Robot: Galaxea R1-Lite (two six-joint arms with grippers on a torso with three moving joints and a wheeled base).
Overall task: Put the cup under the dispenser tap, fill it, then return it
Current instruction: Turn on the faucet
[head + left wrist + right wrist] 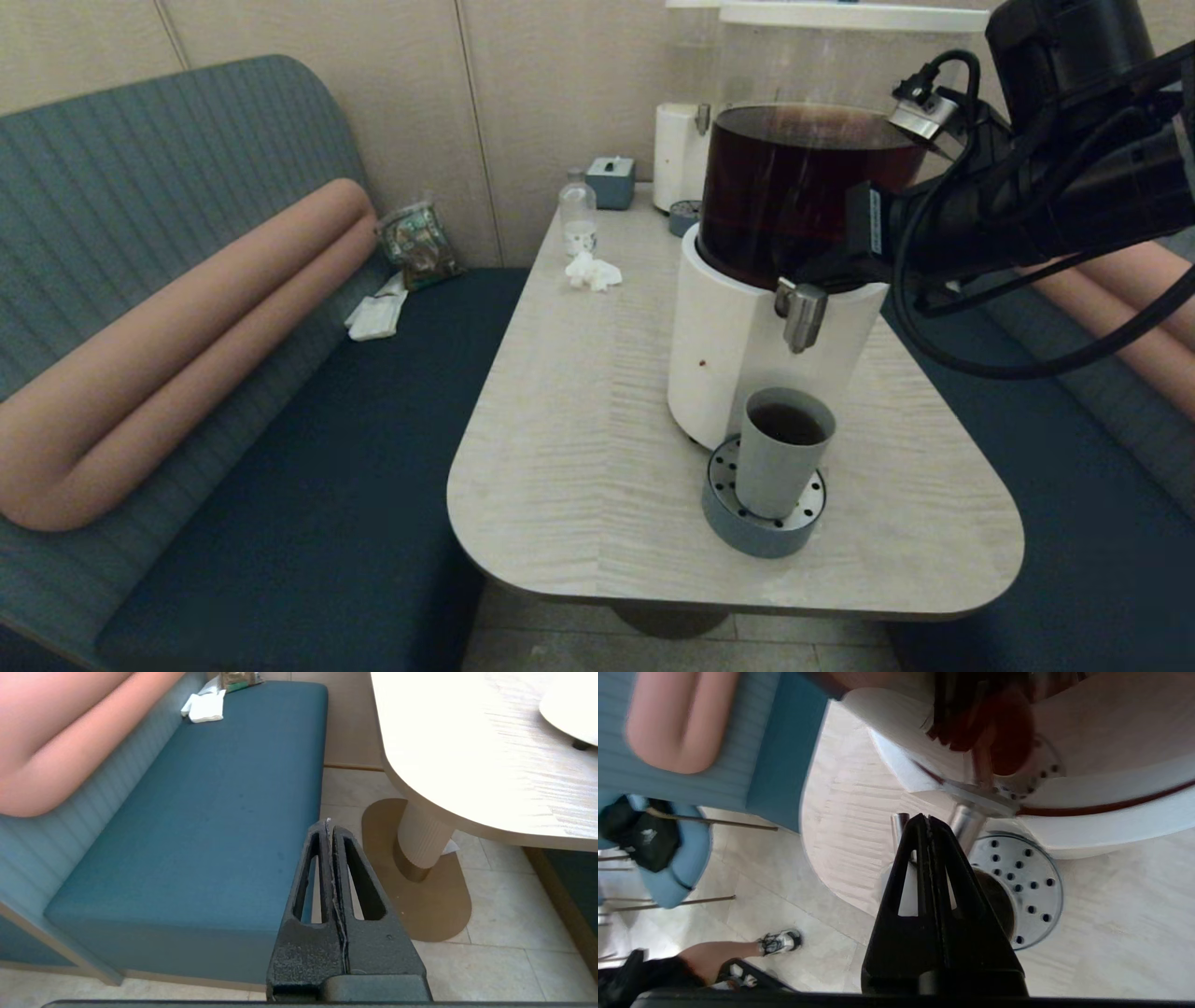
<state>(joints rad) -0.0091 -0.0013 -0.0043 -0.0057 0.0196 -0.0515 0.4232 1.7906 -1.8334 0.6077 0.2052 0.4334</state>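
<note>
The grey-blue cup [782, 457] stands upright on the round drip tray [724, 518], directly below the steel dispenser tap [803, 315] of the big white-based dispenser [738, 355]. Dark liquid shows inside the cup. My right gripper [801, 280] reaches in from the right, shut and holding nothing, its tips right at the top of the tap. In the right wrist view the shut gripper [928, 819] covers most of the cup [1001, 900], beside the tap [966, 822] and the perforated tray [1031, 882]. My left gripper [329, 823] hangs shut and holding nothing beside the table, over the bench edge and floor.
At the table's back stand a slimmer white dispenser [679, 154], a small bottle [578, 217], a tissue box [611, 180] and a crumpled tissue [592, 272]. Blue benches flank the table [579, 448]. A person's leg and shoe [777, 942] show on the floor.
</note>
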